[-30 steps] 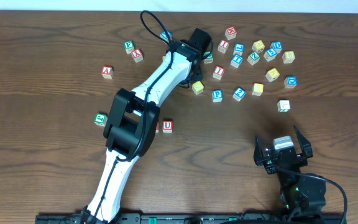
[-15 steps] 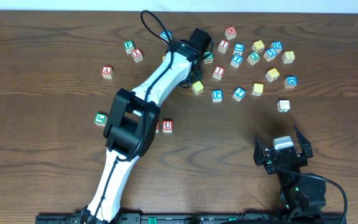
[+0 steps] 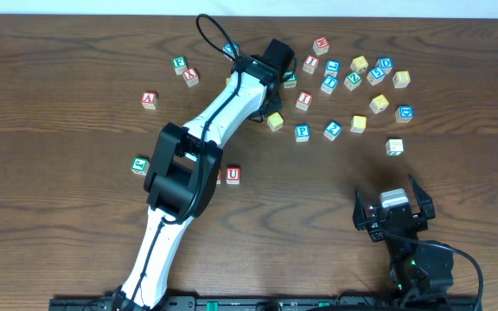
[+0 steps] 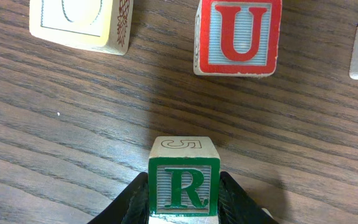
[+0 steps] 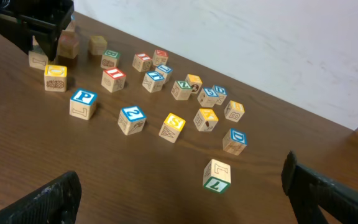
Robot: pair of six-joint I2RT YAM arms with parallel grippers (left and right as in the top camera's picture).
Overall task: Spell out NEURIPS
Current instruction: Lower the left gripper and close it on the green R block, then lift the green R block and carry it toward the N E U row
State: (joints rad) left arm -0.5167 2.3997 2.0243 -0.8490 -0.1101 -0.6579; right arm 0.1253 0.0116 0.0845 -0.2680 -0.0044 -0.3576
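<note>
Green R cube (image 4: 184, 190) stands upright near the tabletop's far edge, pinched between the left claw's (image 4: 184, 180) fingers. Red U cube (image 3: 233, 175) lies mid-tabletop, with a green-lettered cube (image 3: 139, 164) toward the left edge. Red I cube (image 3: 304, 99), blue P cube (image 3: 302, 132) and yellow S cube (image 3: 358, 123) sit apart, nearer the right edge.

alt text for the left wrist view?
A small wooden cube with a green R sits clamped in the black left gripper at bottom centre, on a dark wooden table. A wooden cube with a red U lies beyond it, upper right.
</note>
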